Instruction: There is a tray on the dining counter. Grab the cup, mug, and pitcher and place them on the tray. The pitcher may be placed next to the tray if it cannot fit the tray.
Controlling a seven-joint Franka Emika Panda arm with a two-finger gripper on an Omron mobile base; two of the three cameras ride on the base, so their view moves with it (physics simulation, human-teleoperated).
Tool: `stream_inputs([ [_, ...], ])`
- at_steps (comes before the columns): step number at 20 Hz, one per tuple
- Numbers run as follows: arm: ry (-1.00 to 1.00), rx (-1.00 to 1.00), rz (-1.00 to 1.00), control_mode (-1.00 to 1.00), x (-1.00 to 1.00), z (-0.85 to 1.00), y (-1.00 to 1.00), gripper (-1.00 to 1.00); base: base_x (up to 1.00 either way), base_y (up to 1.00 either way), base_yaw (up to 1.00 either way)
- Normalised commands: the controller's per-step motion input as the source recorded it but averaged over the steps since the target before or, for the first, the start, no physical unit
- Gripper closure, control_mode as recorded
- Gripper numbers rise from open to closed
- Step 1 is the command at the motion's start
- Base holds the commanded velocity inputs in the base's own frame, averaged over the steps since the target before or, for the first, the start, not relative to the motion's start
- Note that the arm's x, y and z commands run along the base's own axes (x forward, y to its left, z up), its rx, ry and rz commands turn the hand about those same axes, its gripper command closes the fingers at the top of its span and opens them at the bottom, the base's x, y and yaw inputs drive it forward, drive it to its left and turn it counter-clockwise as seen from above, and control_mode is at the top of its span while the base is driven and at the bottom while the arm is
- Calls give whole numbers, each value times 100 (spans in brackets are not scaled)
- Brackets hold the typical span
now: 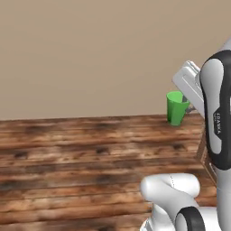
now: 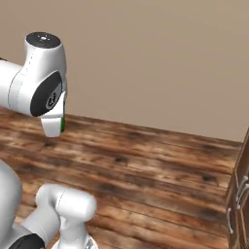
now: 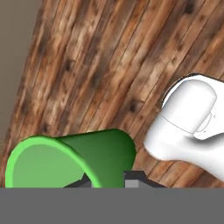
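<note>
arm's reared up high, elbow bent — gripper (image 3: pixel 109 180) clamped tight on the cup (image 3: pixel 70 159), held aloft.

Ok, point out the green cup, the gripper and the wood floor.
cup (image 1: pixel 176 108), left base view: on its tapered side wall.
gripper (image 3: pixel 109 181), hand view: midway between its fingertips, shut on the cup's wall.
wood floor (image 2: pixel 146 160), right base view: on bare planks.

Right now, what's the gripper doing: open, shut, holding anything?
Gripper: jaws shut on the green cup, carried above the wooden floor.
</note>
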Motion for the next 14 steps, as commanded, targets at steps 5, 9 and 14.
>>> stream_inputs([
  [5, 0, 0, 0, 100, 0, 0, 0, 100, 100, -46, 37],
  [9, 0, 0, 0, 100, 0, 0, 0, 100, 100, -59, 55],
  [14, 0, 0, 0, 100, 0, 0, 0, 100, 100, -37, 68],
])
